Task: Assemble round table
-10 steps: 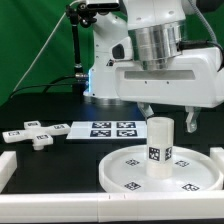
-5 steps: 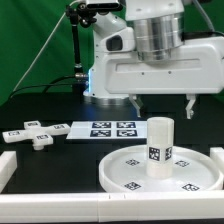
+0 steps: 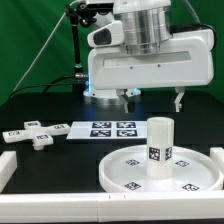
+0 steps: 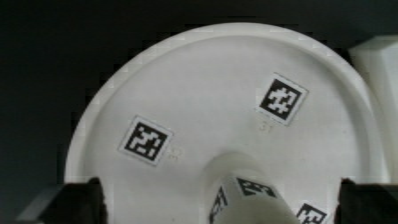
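Note:
The round disc (image 3: pixel 162 170) lies flat at the exterior view's lower right, with several tags on it. The short thick cylinder leg (image 3: pixel 160 146) stands upright on the disc's middle. The cross-shaped foot piece (image 3: pixel 32 134) lies on the black table at the exterior view's left. My gripper (image 3: pixel 151 99) is open and empty, well above the leg and apart from it. The wrist view looks down on the disc (image 4: pixel 196 110) and the leg's tagged side between my dark fingertips (image 4: pixel 75 203).
The marker board (image 3: pixel 102 129) lies behind the disc. White border rails run along the front (image 3: pixel 60 200) and the exterior view's left edge (image 3: pixel 5 170). A green backdrop stands behind the arm's base.
My gripper has risen and moved toward the exterior view's left, away from the leg. The leg, disc and foot piece have not moved.

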